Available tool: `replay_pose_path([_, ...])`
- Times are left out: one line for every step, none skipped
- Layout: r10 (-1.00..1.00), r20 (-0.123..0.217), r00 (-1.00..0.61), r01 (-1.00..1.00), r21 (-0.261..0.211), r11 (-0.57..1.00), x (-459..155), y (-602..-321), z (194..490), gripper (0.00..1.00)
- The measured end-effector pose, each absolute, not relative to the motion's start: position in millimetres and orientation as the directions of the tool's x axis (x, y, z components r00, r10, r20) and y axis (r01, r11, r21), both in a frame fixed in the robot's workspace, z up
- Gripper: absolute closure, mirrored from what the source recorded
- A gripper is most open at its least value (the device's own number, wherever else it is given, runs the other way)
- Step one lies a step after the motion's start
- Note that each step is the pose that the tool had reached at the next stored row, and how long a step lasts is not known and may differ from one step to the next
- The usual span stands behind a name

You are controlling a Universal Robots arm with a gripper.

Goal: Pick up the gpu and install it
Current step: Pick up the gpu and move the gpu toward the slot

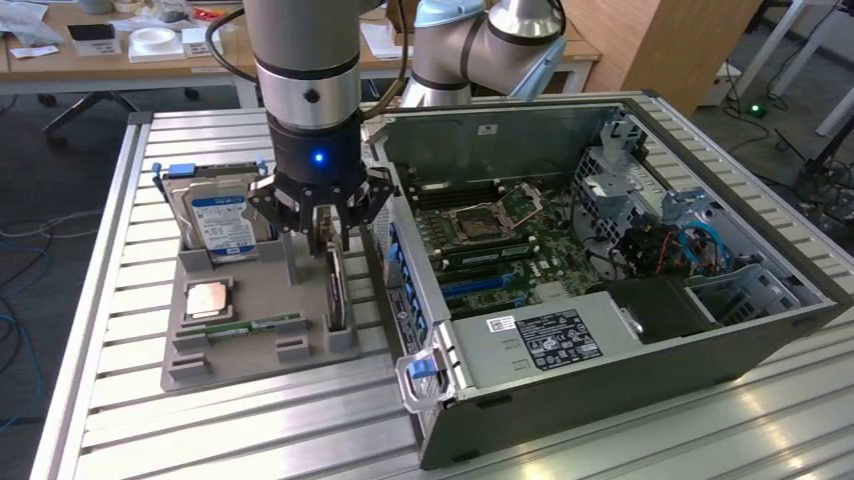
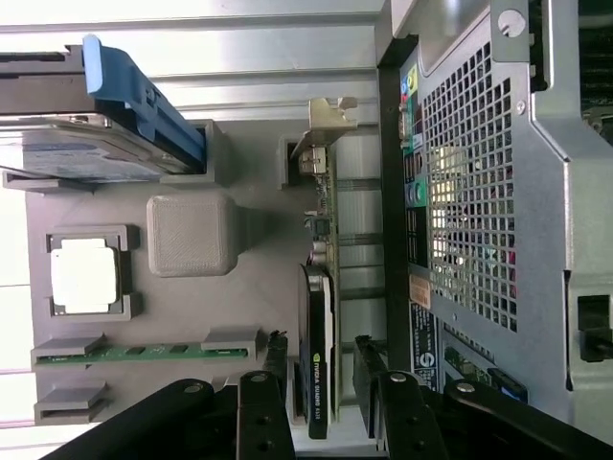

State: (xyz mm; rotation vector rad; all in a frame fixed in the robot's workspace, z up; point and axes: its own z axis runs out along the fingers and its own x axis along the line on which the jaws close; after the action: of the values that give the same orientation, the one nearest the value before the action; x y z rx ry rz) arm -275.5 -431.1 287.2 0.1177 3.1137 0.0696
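The gpu (image 1: 336, 295) is a thin black card standing on edge in a slot of the grey holder tray (image 1: 200, 370), close to the open computer case (image 1: 601, 250). In the wrist view the gpu (image 2: 321, 316) shows its silver bracket at the end away from the gripper. My gripper (image 1: 327, 235) hangs straight down over the card. In the wrist view the gripper (image 2: 321, 362) is open, with one finger on each side of the card's black end and a small gap on both sides. Nothing is held.
The tray also holds a hard drive (image 1: 220, 215) with a blue-white label, a square processor (image 1: 210, 298) and a green memory stick (image 1: 254, 325). The case lies on its side with the motherboard (image 1: 494, 240) exposed. Its perforated rear panel (image 2: 498, 192) stands right beside the card.
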Motion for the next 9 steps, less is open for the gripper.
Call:
replay_pose_path([0.076, -0.024, -0.997, 0.075, 0.046, 0.996, -275.5, -431.1, 286.3, 0.58])
replay_pose_path([0.076, -0.023, -0.997, 0.075, 0.046, 0.996, -275.4, -431.1, 285.2, 0.58])
replay_pose_path([0.076, -0.023, -0.997, 0.075, 0.046, 0.996, -275.4, -431.1, 284.6, 0.58])
replay_pose_path([0.076, -0.023, -0.997, 0.075, 0.046, 0.996, -275.3, -431.1, 283.7, 0.58])
replay_pose_path([0.076, -0.023, -0.997, 0.075, 0.046, 0.996, -275.3, -431.1, 282.3, 0.58])
replay_pose_path([0.076, -0.023, -0.997, 0.075, 0.046, 0.996, -275.2, -431.1, 280.5, 0.58])
replay_pose_path([0.076, -0.023, -0.997, 0.075, 0.046, 0.996, -275.2, -431.1, 278.7, 0.58])
replay_pose_path([0.076, -0.023, -0.997, 0.075, 0.046, 0.996, -275.1, -431.1, 276.8, 0.58])
replay_pose_path([0.076, -0.023, -0.997, 0.075, 0.046, 0.996, -275.0, -431.1, 274.9, 0.58])
